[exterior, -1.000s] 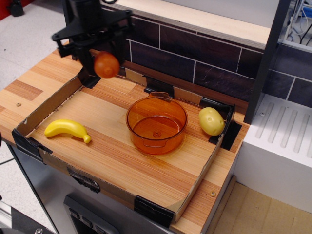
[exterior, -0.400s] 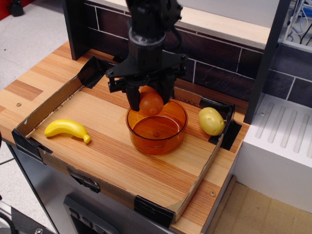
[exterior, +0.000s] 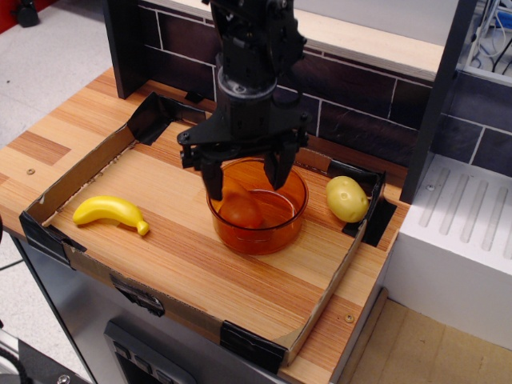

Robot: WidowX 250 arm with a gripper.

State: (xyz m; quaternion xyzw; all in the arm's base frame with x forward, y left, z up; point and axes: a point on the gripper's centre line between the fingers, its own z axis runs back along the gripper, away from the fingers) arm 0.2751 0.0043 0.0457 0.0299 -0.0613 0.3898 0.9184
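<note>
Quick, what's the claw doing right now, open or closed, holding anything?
Claw: open and empty, fingers spread above the orange bowl; the orange ball lies loose inside the bowl.

I see the round orange-red fruit (exterior: 240, 210) lying inside the transparent orange pot (exterior: 258, 206), on its bottom toward the left wall. The pot stands upright mid-tray; the pincer (exterior: 246, 170) hangs spread directly above it, holding nothing.
</note>
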